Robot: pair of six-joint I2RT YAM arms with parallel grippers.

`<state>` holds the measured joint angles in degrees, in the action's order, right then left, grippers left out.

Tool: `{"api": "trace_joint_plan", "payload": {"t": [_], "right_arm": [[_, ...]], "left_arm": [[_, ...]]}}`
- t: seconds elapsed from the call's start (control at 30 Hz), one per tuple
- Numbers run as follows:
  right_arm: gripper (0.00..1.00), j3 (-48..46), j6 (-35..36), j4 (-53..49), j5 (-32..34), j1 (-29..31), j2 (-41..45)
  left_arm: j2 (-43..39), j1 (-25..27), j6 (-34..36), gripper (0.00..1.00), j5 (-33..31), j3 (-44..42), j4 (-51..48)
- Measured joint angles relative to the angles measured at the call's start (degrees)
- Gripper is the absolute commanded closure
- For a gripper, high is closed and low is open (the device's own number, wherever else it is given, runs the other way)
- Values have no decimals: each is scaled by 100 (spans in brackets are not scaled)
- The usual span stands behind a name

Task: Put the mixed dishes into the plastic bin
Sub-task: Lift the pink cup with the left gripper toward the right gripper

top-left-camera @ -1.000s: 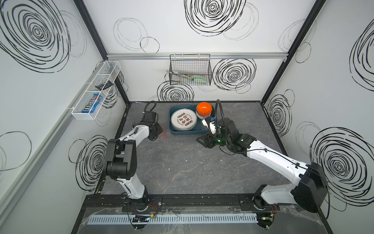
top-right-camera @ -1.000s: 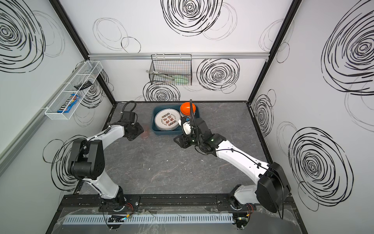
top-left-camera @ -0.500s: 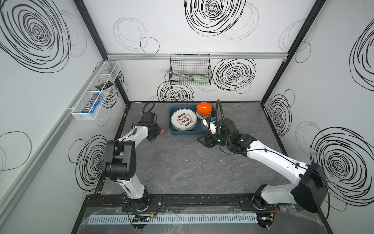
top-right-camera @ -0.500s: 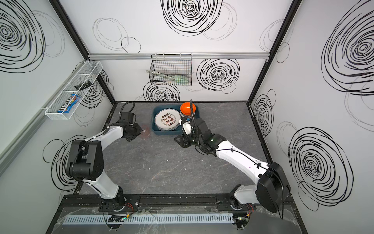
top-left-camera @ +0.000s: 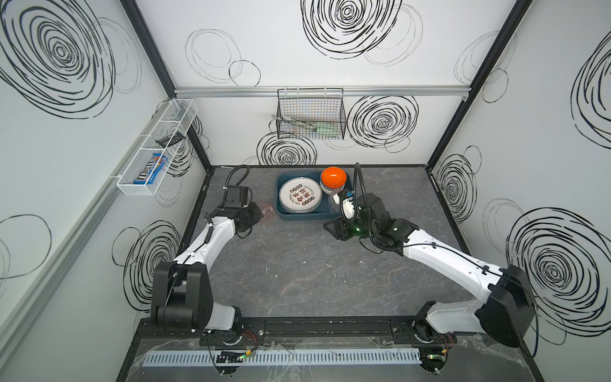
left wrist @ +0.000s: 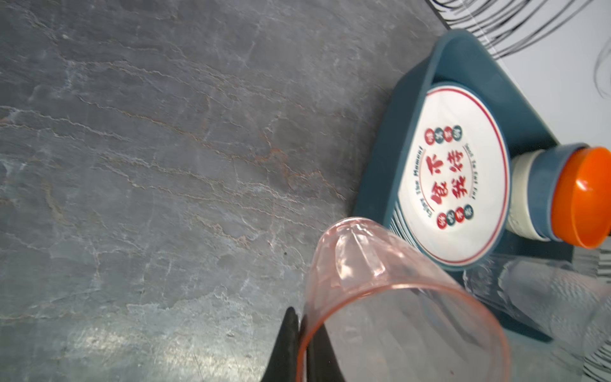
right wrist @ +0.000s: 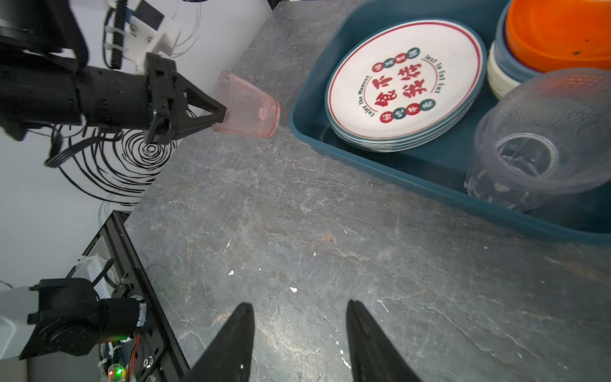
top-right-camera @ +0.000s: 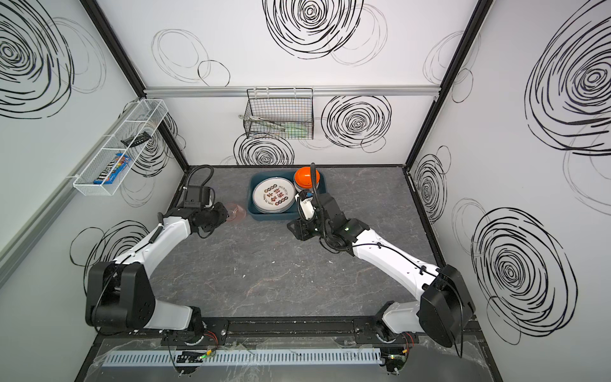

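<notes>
Most dishes were already in the plastic bin (right wrist: 307, 109): stacked printed plates (right wrist: 403, 82), upright nested bowls (right wrist: 545, 39) and clear tumblers (right wrist: 535, 145). The pink tumbler (right wrist: 246, 106) was outside it, tipped sideways, its rim pinched in the closed left hand (right wrist: 221, 115), the bin just beyond its base. The right hand (right wrist: 299, 304) hung open and empty over the worktop (right wrist: 297, 231), bin ahead of it. Only the pink tumbler seemed left.

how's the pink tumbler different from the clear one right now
The pink tumbler is tipped sideways outside the plastic bin; the clear tumbler is inside it. The left gripper pinches the pink tumbler's rim; nothing grips the clear tumbler. Both are small see-through cups.
</notes>
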<state>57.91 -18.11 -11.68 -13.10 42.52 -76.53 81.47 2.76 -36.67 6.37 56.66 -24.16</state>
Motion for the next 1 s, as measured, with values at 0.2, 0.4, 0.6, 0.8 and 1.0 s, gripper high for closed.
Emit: {"api": "trace_joint_plan", "payload": {"t": [0.2,0.4,0.6,0.8,1.0], "right_arm": [[47,74,-31,-227,168,-210,31],[44,671,-140,-793,234,-302,-26],[45,1268,-348,-1309,122,-280,-339],[46,1270,-553,-1585,-149,-140,-435],[47,1464,-743,-1762,-247,55,-643]], "left_arm": [[-337,713,243,93,35,0,-321],[-433,1705,286,92,-114,9,-518],[-264,2505,254,93,-199,216,-621],[-22,2929,175,92,-249,448,-608],[24,3235,59,92,-260,485,-586]]}}
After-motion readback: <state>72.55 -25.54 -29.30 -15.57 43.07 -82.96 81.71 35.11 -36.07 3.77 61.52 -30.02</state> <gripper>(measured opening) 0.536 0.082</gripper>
